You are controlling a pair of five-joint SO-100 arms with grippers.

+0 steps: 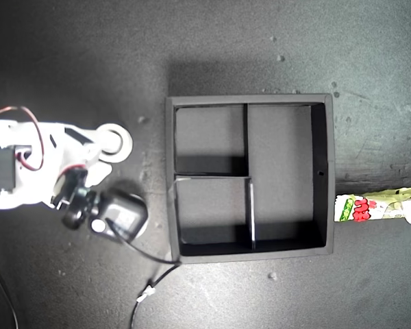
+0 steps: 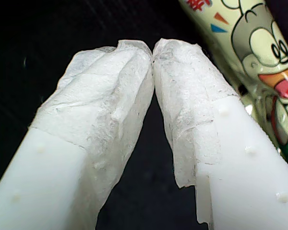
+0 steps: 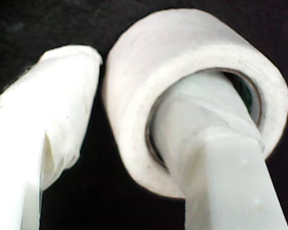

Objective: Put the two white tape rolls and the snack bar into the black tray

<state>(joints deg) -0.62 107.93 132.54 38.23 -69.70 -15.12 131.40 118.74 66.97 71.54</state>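
Observation:
The black tray sits mid-table in the exterior view, with nothing in its three compartments. One white tape roll lies toward the exterior view's left of the tray; the other is partly hidden under the black camera module. My second gripper is open astride the roll's wall. One finger goes through the hole and the other stands just outside, a small gap away. The snack bar lies at the exterior view's right edge. My first gripper is shut on nothing, right beside the bar.
The second arm's white body and black camera module fill the exterior view's left side. A thin cable runs from the module past the tray's lower left corner in the exterior view. The table is dark and matte.

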